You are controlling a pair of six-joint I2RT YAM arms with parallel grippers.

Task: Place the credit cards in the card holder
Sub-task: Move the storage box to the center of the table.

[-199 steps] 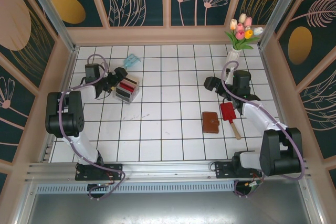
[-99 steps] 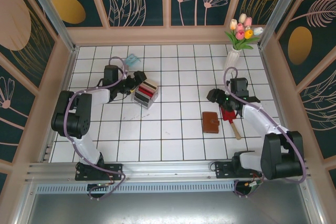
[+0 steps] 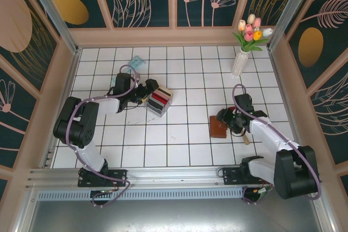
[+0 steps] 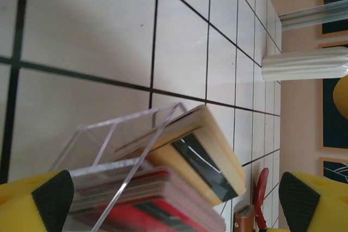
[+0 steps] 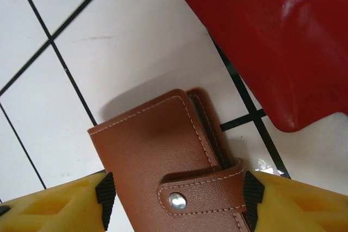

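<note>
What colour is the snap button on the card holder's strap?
Silver. The snap sits on the brown card holder strap, clearest in the right wrist view.

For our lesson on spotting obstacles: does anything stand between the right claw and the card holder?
Nothing visible does. The right claw hangs open directly over the card holder, with one finger on each side of it. The red scoop lies beside the holder, not between the two.
</note>
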